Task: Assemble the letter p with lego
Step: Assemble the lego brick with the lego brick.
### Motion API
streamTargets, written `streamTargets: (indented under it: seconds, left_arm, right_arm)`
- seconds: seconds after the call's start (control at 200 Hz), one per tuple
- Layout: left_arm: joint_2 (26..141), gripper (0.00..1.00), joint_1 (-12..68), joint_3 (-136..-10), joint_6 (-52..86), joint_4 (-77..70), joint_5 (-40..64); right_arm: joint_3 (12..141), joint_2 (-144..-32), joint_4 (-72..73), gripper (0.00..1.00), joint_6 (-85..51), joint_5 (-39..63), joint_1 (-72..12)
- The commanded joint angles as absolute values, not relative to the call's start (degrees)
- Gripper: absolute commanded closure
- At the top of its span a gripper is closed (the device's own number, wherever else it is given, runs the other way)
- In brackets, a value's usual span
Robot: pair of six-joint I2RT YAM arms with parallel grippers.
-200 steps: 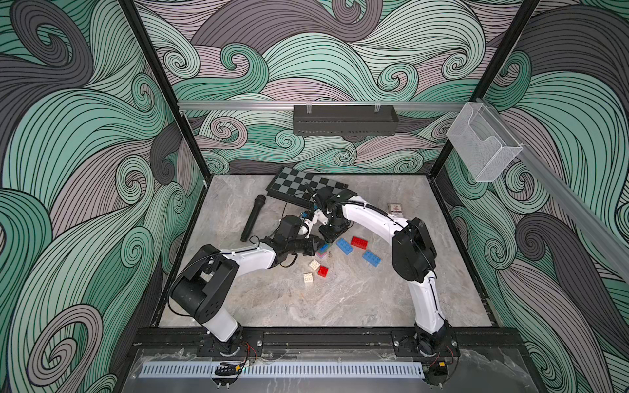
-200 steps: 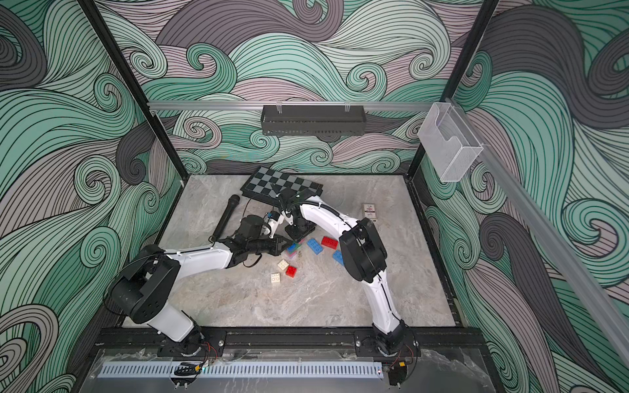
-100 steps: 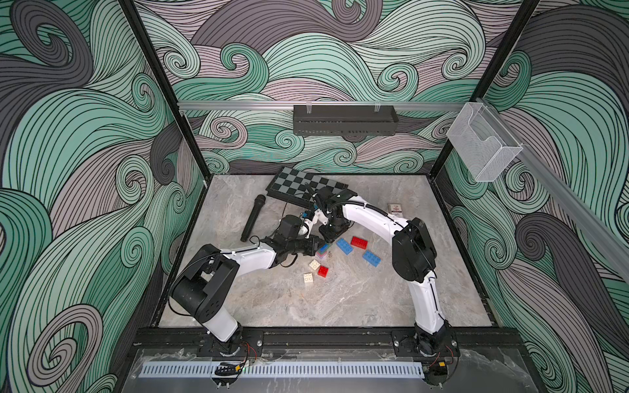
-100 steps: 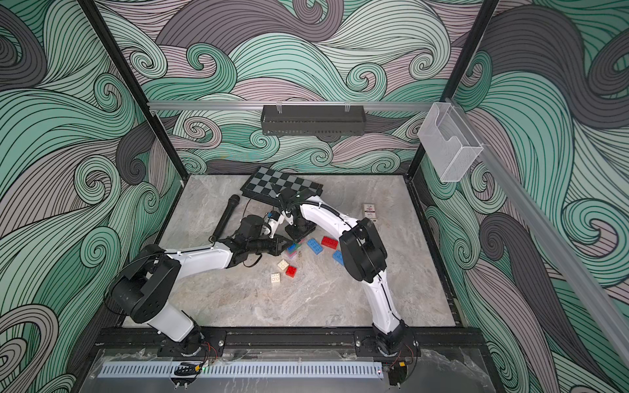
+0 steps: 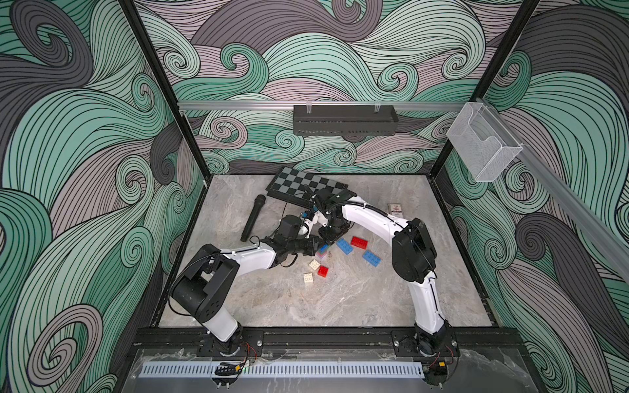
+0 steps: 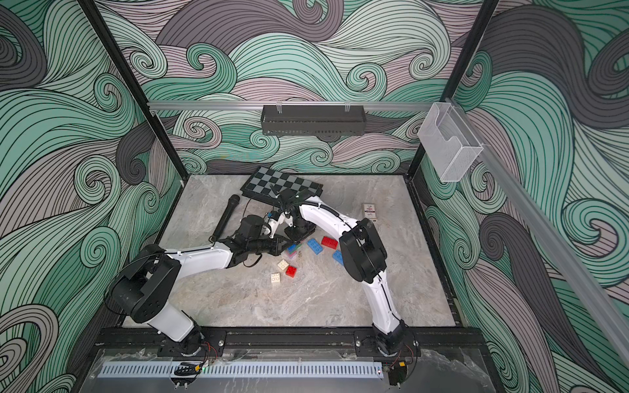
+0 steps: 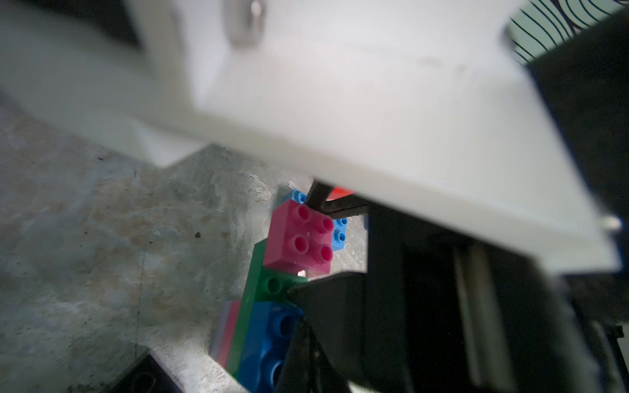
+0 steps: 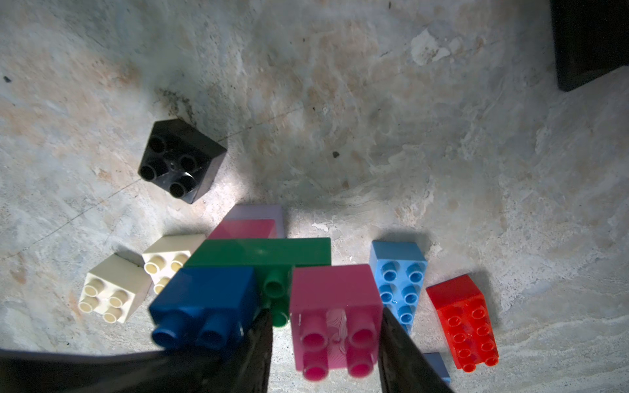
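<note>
The lego stack (image 5: 321, 252) (image 6: 292, 250) stands mid-table: a green oblong brick (image 8: 262, 251) over pink and lilac bricks, carrying a dark blue brick (image 8: 204, 296) and a pink square brick (image 8: 335, 299) (image 7: 299, 238). My right gripper (image 8: 326, 313) (image 5: 332, 234) comes down from above and is part open around the pink square brick, a finger on each side. My left gripper (image 7: 303, 323) (image 5: 316, 245) is shut and rests against the dark blue brick. Loose around the stack lie a black brick (image 8: 182, 160), two cream bricks (image 8: 109, 289) (image 8: 170, 255), light blue bricks (image 8: 398, 279) and a red one (image 8: 463, 320).
A checkered board (image 5: 306, 185) lies at the back under the right arm. A black microphone (image 5: 252, 217) lies left of the grippers and a small card box (image 5: 395, 209) at the right. A small red brick (image 5: 323, 271) sits toward the front.
</note>
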State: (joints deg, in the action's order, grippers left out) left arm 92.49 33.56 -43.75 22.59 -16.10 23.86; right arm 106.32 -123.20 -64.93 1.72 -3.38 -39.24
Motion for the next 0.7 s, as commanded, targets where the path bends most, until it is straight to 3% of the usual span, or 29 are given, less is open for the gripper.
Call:
streamTargets:
  seconds: [0.0, 0.695]
  left_arm:
    - [95.31, 1.00, 33.85, -41.46, 22.77, -8.17, 22.45]
    - [95.49, 1.00, 33.85, -41.57, 22.90, -8.22, 22.58]
  right_arm:
    - [105.96, -121.60, -67.13, 0.50, 0.57, -1.19, -39.54]
    - [106.96, -116.63, -67.14, 0.49, -0.26, -0.59, -39.46]
